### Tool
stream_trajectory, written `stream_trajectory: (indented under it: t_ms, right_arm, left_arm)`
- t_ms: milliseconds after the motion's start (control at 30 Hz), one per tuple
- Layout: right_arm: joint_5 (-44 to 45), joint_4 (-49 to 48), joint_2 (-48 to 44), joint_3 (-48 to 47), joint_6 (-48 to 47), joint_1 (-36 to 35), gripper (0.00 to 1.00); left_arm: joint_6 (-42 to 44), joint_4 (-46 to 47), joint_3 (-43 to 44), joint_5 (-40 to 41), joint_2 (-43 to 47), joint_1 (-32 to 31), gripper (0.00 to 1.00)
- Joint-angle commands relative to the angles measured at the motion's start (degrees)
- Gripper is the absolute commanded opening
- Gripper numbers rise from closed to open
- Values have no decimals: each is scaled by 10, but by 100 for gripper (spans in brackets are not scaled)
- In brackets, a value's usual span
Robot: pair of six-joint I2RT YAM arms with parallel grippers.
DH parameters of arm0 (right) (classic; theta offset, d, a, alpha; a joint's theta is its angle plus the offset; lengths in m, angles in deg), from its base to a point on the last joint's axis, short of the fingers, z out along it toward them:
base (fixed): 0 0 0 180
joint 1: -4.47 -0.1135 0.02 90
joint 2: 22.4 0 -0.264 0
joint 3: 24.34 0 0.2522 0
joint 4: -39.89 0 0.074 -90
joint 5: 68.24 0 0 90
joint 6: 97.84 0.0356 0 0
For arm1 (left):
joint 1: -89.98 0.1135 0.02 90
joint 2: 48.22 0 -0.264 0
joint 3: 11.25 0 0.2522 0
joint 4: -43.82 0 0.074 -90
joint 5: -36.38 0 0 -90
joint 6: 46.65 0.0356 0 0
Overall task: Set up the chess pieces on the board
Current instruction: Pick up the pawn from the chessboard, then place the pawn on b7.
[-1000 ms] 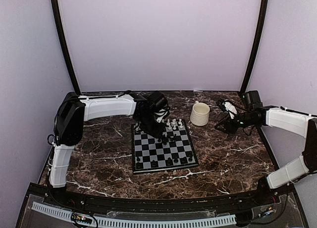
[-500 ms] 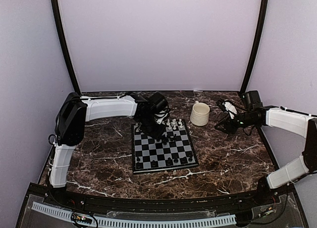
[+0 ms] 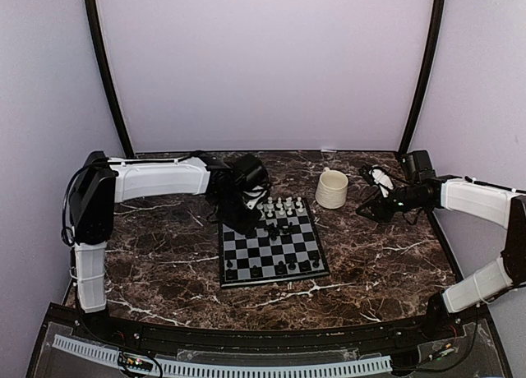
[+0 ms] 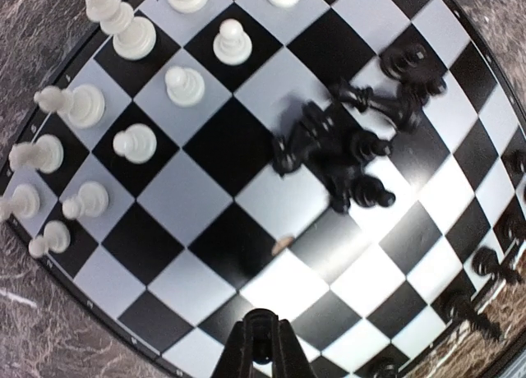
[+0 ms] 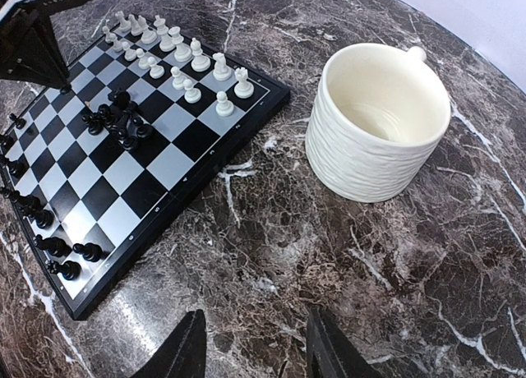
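Note:
The board (image 3: 274, 280) lies mid-table, also in the left wrist view (image 4: 205, 148) and the right wrist view (image 5: 123, 181). White chess pieces (image 3: 283, 204) stand in its far rows (image 4: 136, 140). Several black pieces (image 4: 345, 148) lie heaped near the middle (image 5: 119, 119). More black ones (image 3: 271, 269) stand along the near edge. My left gripper (image 3: 245, 220) hovers over the board's left side. Its fingers (image 4: 261, 345) are shut on a small black piece. My right gripper (image 5: 255, 345) is open and empty over bare marble, right of the mug.
A cream mug (image 3: 331, 188) stands upright and empty just right of the board's far corner (image 5: 378, 119). A tiny tan speck (image 4: 282, 244) lies on the board. Dark marble tabletop (image 3: 378, 263) surrounds the board; black frame posts stand at the back corners.
My left arm has swung left, carrying its gripper from the board's far middle toward the left edge. The right arm has not moved.

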State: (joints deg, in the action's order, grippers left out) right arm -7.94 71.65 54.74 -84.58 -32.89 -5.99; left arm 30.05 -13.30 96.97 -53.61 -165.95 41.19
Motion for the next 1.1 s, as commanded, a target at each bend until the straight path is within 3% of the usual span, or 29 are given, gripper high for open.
stream_trajectory:
  t_ms: [0,300,1067]
  right_arm:
    - [0,-13,6,2,-7,3,42]
    - [-4,-12,2,2,-7,3,42]
    - [-6,-13,0,4,-8,3,42]
  left_arm:
    - [26,-5,-62,5,76,-26,7]
    - [26,-8,-112,-19,85,-61,6]
    - [10,-12,-130,-24,62,-68,7]
